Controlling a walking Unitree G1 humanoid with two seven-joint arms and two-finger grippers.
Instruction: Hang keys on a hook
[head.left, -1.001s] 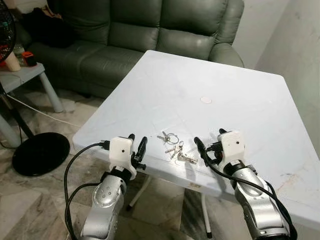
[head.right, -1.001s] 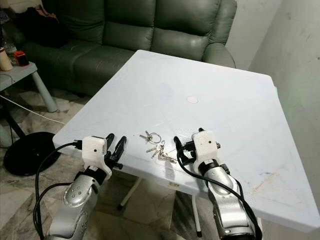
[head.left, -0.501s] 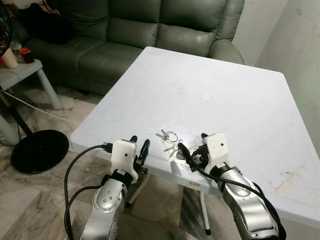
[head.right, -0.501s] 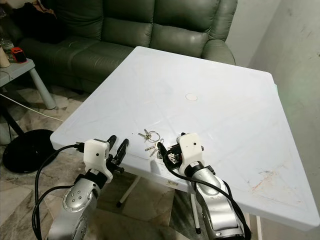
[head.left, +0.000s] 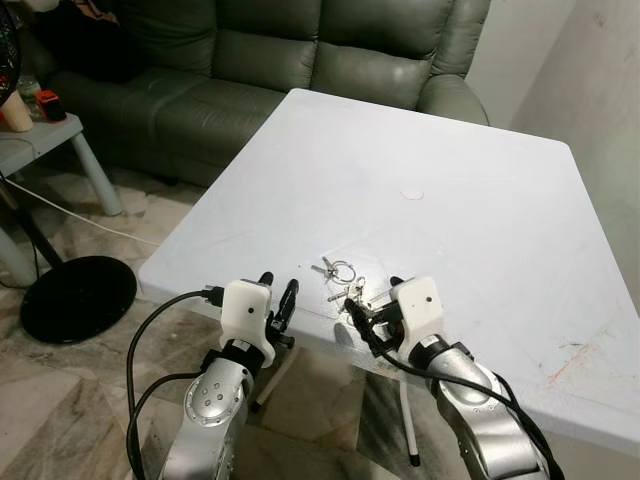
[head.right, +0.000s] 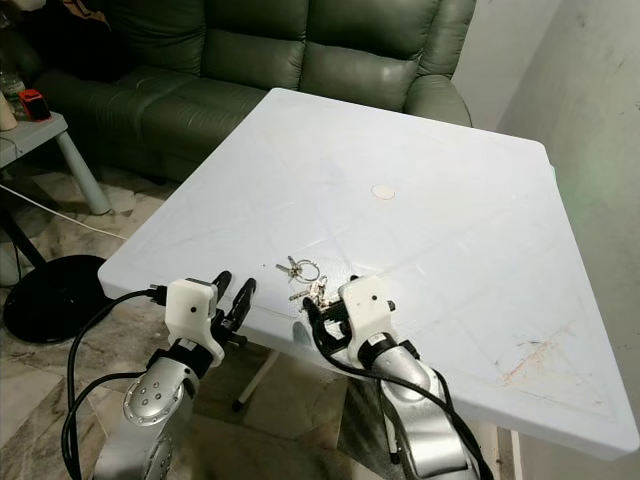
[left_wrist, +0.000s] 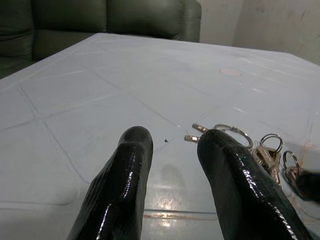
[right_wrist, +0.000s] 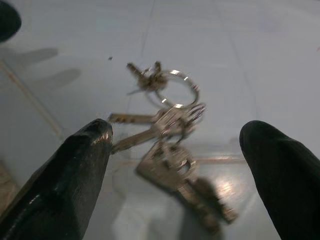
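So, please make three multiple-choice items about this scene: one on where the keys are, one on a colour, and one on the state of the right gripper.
1. Where do the keys lie?
A. On the white table, near its front edge
B. On the sofa
C. On the floor beside the table

2. What colour is the sofa?
A. Red
B. Dark green
C. White

3. How is the right gripper?
A. Shut on the keys
B. Open, with its fingers on either side of the keys
C. Shut and far from the keys

Answers: 1 A, the bunch rests on the table between the two grippers, close to the near edge. 2 B, the leather behind the table is dark green. 3 B, the right wrist view shows a wide gap between the two black fingers, with the keys lying on the table in it.
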